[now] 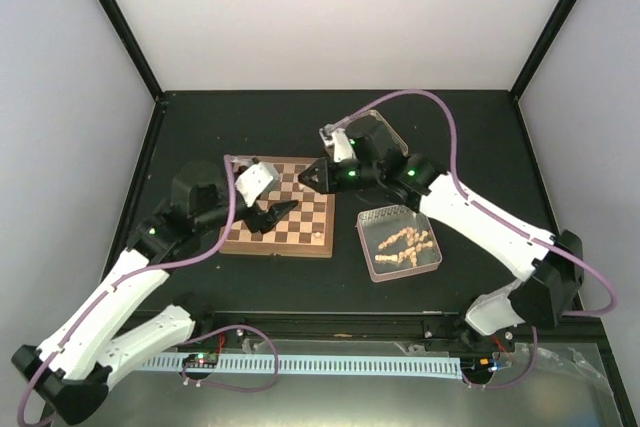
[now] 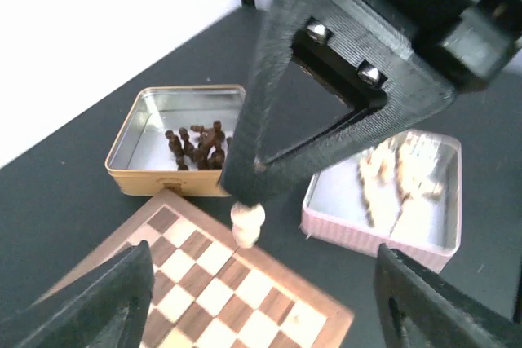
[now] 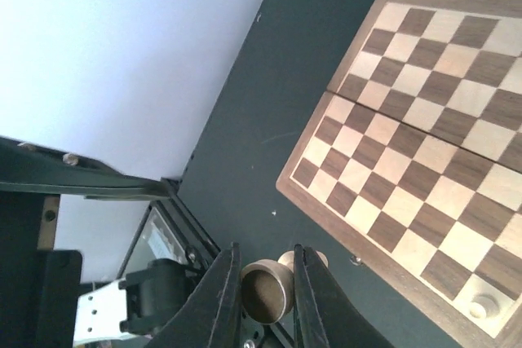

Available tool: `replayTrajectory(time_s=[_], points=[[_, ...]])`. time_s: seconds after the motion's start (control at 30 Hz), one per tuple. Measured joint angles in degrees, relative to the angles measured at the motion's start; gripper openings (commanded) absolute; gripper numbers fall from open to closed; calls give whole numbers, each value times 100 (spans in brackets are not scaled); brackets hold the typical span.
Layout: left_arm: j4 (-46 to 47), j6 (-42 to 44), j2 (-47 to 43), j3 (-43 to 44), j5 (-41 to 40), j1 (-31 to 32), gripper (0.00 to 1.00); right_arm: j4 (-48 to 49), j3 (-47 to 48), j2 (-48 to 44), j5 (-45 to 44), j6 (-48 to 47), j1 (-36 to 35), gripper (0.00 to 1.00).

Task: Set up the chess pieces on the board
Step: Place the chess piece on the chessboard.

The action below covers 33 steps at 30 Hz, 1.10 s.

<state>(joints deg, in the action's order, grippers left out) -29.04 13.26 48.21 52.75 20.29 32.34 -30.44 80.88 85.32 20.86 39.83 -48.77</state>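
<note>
Presently a pale chess piece [image 2: 247, 224] is gripped between the closed fingers of the right claw [image 3: 266, 270]. It is held high above the board [image 3: 408, 160], presumably for passing to the left claw. Another pale piece [image 3: 483, 307] is already set on a corner square. The left claw [image 2: 263, 283] is spread wide and empty over the board, likely to take the piece from the right claw. Other chess pieces [image 2: 400, 177] are kept in the pink tin [image 2: 367, 238] and dark ones [image 2: 196, 146] in the gold tin [image 2: 155, 183], both on the bench [image 1: 450, 147]. No writing can be read.

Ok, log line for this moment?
left gripper open over board | right gripper shut on pale piece | second piece near board corner | more pieces in pink tin
</note>
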Motion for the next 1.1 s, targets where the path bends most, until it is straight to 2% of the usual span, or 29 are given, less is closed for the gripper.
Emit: replayTrajectory(time_s=[0.1, 0.27, 0.4, 0.57, 0.73, 0.83, 1.0, 1.1], points=[[431, -599, -398, -249, 26, 0, 87, 710, -654, -413, 328, 393, 363, 8], [1438, -2011, -660, -431, 208, 0, 87, 2535, -1810, -1075, 1241, 1545, 918, 8], [2352, -3405, -645, -492, 214, 0, 85, 4225, -2295, -1226, 1816, 2662, 1029, 8], [3136, -4920, -424, -503, 302, 0, 72, 5984, -2553, -1259, 2192, 3899, 1029, 8], [3840, -6210, -63, -573, 566, 0, 45, 7206, -2610, -1228, 2367, 4690, 1029, 8], [4308, -6826, 116, -577, 815, 0, 35, 7543, -2660, -1165, 2417, 4942, 1060, 8], [4817, -7477, 310, -581, 1200, 0, 23, 7801, -2704, -1139, 2411, 5088, 1091, 8], [5047, -7715, 334, -614, 1353, 0, 20, 7858, -2723, -1139, 2415, 5097, 1088, 8]])
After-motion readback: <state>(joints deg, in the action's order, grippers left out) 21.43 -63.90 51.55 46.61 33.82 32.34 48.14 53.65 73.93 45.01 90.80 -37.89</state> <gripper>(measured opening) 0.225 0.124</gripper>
